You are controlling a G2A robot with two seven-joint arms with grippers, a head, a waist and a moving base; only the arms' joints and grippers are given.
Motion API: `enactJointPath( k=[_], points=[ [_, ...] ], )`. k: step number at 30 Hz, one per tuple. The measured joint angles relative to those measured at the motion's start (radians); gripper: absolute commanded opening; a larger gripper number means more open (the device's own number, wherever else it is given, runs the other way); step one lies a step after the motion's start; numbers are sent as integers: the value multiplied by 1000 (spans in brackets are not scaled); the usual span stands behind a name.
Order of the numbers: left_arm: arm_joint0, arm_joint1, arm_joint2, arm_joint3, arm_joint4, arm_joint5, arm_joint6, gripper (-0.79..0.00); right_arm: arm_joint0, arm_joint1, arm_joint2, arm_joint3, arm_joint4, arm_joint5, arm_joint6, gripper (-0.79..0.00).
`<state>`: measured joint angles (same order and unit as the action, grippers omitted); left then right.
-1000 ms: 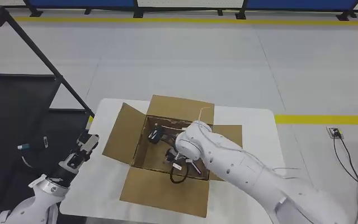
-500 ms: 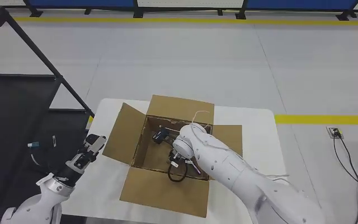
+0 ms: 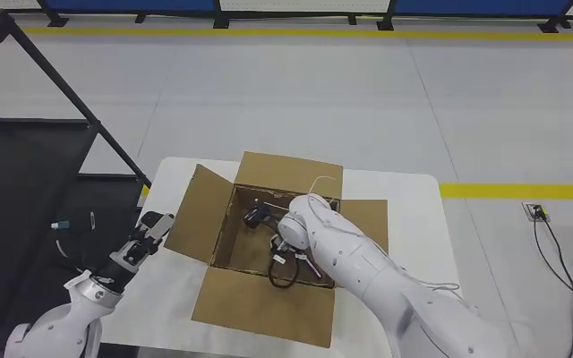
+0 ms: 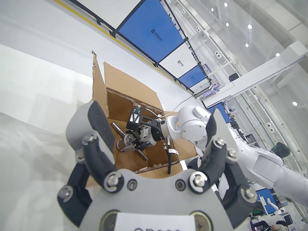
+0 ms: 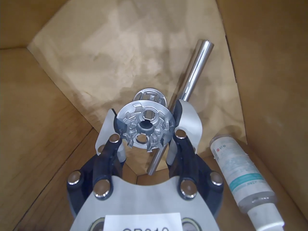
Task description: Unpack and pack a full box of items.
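Observation:
An open cardboard box stands on the white table. My right gripper is down inside it, closing on a silver cast metal hub with flanges. In the top view the right gripper sits near the middle of the box. A polished steel rod lies on the box floor just beyond the hub, and a white tube with a teal band rests against a side wall. My left gripper hangs open outside the box, by its left flap, with nothing between its fingers.
The box's four flaps are folded outward over the table. A black frame with dark netting stands left of the table, close to the left arm. Bare tabletop lies right of the box.
My left gripper has crept up toward the box's left flap. The right gripper moved down inside the box and is now closing on the hub.

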<state>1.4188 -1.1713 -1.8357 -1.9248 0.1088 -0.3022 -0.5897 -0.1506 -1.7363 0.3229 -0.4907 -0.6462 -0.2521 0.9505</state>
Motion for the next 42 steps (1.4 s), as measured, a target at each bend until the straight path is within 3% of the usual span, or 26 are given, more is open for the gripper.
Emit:
enactJointPath(
  k=[8, 14, 17, 20, 24, 30, 36, 42],
  points=[
    [-7, 5, 22, 1, 6, 5, 4, 0, 52, 35, 71, -93, 29, -80, 59, -785],
    [-20, 9, 50, 4, 17, 8, 1, 0, 64, 106, 153, -277, 10, -86, 185, -785],
    [-25, 11, 59, 4, 22, 10, 3, 0, 39, 162, 225, -413, -29, -50, 239, -785],
    [-29, 13, 66, 3, 22, 11, 4, 0, -24, 232, 331, -588, -88, -3, 307, -785],
    [-33, 15, 73, -4, 20, 12, 7, 0, -196, 337, 538, -895, -214, 74, 432, -785],
    [-46, 19, 92, -10, 18, 18, 3, 0, -457, 425, 816, -1225, -349, 115, 536, -785],
    [-64, 21, 119, -10, 26, 22, -6, 0, -586, 459, 995, -1287, -428, 175, 514, -785],
    [-64, 21, 119, -10, 26, 22, -6, 0, -619, 478, 1122, -1174, -464, 231, 450, -785]
  ],
)
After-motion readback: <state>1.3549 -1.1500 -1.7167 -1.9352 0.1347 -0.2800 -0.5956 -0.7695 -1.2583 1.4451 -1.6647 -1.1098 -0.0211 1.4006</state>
